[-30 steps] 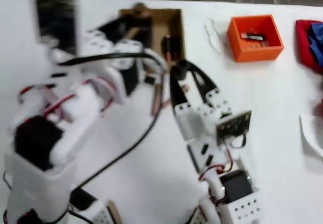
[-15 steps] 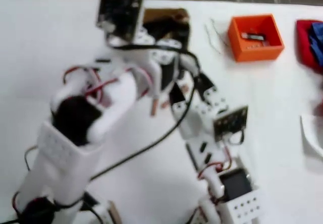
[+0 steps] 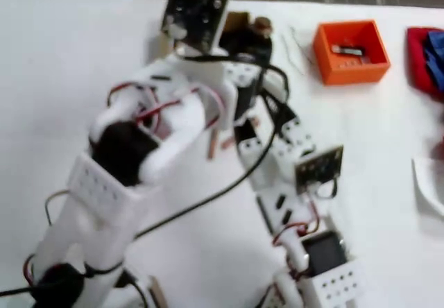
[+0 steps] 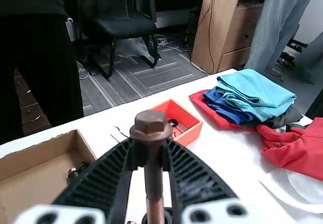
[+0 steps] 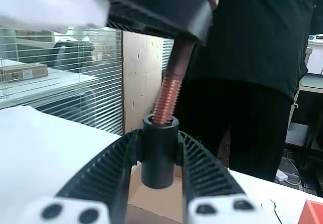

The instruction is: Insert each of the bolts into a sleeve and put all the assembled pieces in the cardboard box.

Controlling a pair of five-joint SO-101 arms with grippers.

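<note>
Tabletop (image 3: 69,51) — box (image 4: 38,153), orange bin (image 3: 350,72) with part (image 3: 345,50)

Office: desk chair (image 4: 123,17), window blinds (image 5: 65,62)

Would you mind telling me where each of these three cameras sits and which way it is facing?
High view: fixed above the table, looking down; the left arm and right arm show, near the orange bin.
Left wrist view: on the left arm, looking along the left gripper, shut on the bolt, towards the orange bin.
Right wrist view: on the right arm, looking along the right gripper, shut on the sleeve.
Shared: both wrist views show the bolt, its threaded end in the sleeve's top.
</note>
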